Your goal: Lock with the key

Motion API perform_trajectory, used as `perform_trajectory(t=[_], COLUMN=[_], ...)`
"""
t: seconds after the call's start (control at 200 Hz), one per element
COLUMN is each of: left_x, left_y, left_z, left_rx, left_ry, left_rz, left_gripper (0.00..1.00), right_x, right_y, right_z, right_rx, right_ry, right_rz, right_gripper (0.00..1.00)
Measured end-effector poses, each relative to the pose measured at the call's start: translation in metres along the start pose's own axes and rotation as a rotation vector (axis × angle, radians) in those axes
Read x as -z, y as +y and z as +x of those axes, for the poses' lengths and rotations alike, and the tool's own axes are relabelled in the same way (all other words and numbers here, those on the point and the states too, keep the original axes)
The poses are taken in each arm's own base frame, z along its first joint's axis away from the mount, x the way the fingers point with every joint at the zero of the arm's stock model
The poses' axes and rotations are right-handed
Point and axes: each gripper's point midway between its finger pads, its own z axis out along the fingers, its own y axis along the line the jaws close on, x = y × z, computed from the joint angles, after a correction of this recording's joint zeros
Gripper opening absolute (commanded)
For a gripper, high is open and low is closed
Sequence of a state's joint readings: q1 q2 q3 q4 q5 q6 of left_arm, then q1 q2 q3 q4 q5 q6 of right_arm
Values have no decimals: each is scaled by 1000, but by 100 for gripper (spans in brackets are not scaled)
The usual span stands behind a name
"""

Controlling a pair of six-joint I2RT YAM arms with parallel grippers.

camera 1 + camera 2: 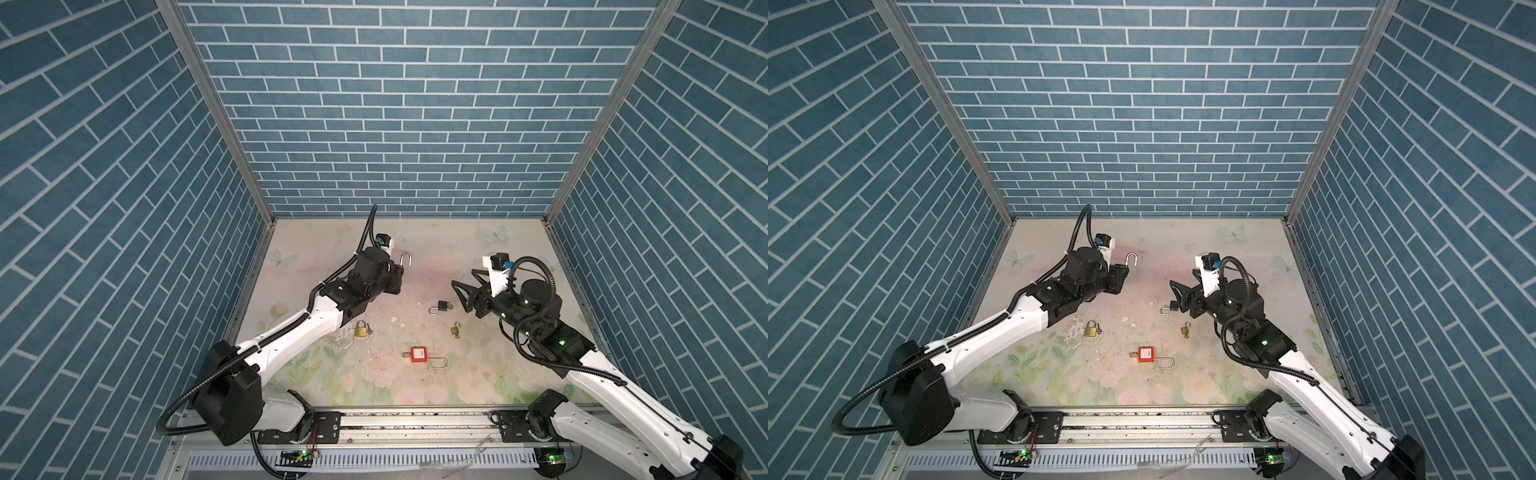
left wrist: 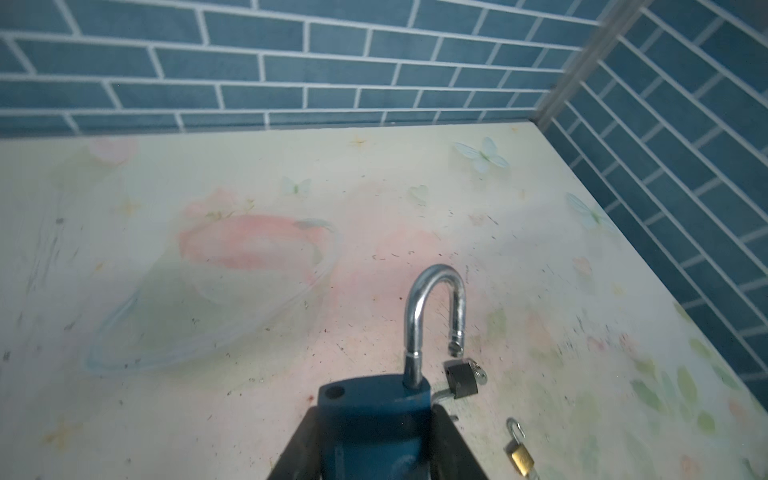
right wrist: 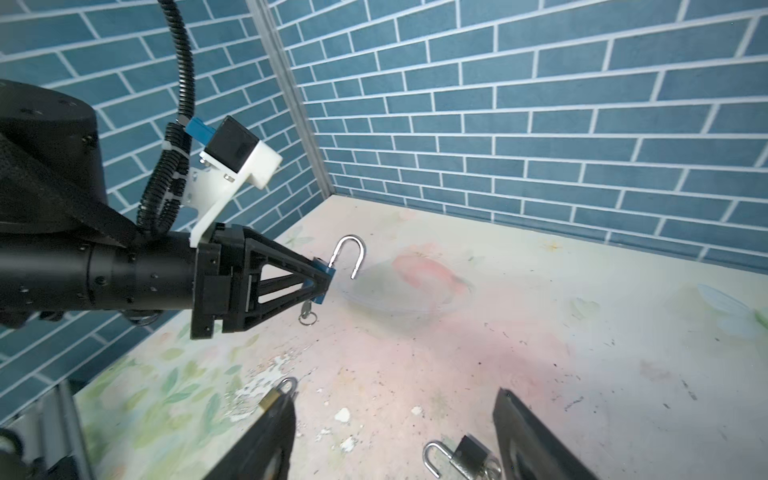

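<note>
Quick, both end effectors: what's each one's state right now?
Left end effector: closed on the blue padlock.
Right end effector: open, holding nothing.

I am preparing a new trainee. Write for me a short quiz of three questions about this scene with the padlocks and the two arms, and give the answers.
1. True or false: the shackle of the blue padlock held in the left pincer is closed.
2. What does the right pincer hold? A) the black padlock B) a key C) nothing
3. Fill in: ___ padlocks lie on the table.

Key
1. False: one end of it hangs free.
2. C: it is open and empty.
3. Four: large brass, black, small brass, red.
</note>
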State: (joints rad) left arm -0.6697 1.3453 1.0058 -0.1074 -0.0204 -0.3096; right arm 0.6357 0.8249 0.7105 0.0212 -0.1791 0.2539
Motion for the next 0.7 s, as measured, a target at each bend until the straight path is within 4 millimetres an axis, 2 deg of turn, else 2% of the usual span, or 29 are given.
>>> perform_trajectory(t=[0.13, 0.3, 0.43, 0.7], left_x=[16, 36, 47, 55], left_y=[-21, -41, -53, -73], left_z=[5, 29, 41, 36], left_rx=[-176, -384, -502, -603], left_ry=[-33, -81, -125, -199], left_rz=[120, 257, 333, 414], left_gripper=[9, 8, 8, 8], right_x=[8, 13, 9, -10], right_y=[24, 47, 52, 51], right_z=[-3, 13, 30, 56], right_rx=[-6, -12, -32, -65], right_ry=[39, 133, 207, 301], right_rz=[-140, -278, -324, -362], right_gripper=[76, 75, 74, 70])
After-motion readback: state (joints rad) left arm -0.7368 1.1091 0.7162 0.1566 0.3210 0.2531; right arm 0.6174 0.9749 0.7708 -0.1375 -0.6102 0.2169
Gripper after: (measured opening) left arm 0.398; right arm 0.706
